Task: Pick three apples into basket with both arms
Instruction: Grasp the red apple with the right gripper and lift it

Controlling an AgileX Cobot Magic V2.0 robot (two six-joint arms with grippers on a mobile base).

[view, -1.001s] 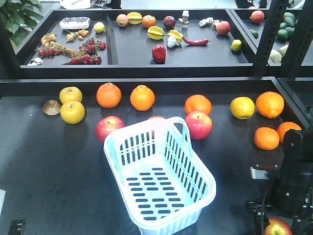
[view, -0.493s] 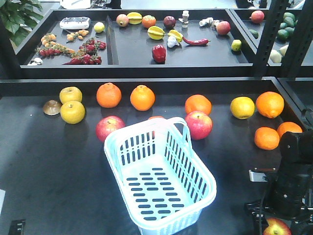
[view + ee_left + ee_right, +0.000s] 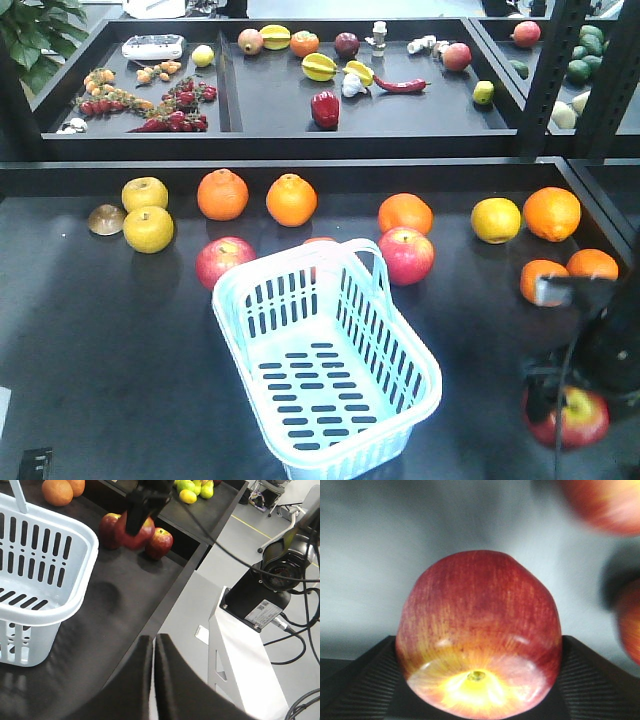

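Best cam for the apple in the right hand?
Right wrist: the apple fills the frame between the right hand's ribbed fingers. The front view shows it small at the lower right, partly behind the arm. The left wrist view shows it distant, half covered by that hand.

The apple (image 3: 479,650) in my right gripper (image 3: 479,695) has a smooth, waxy skin. It is glossy enough to carry small white highlights, with fine dark red streaks over yellow near the stem. The pads (image 3: 355,680) on either side of it are black and matt, with fine ribs across them. At the bottom of the left wrist view, my left gripper (image 3: 153,639) has plain matt black fingers (image 3: 132,680). The basket (image 3: 330,370) is smooth pale blue-white plastic with a soft shine. The table (image 3: 100,330) is black and matt, with a faint sheen. The orange (image 3: 222,194) at the upper left looks dimpled.
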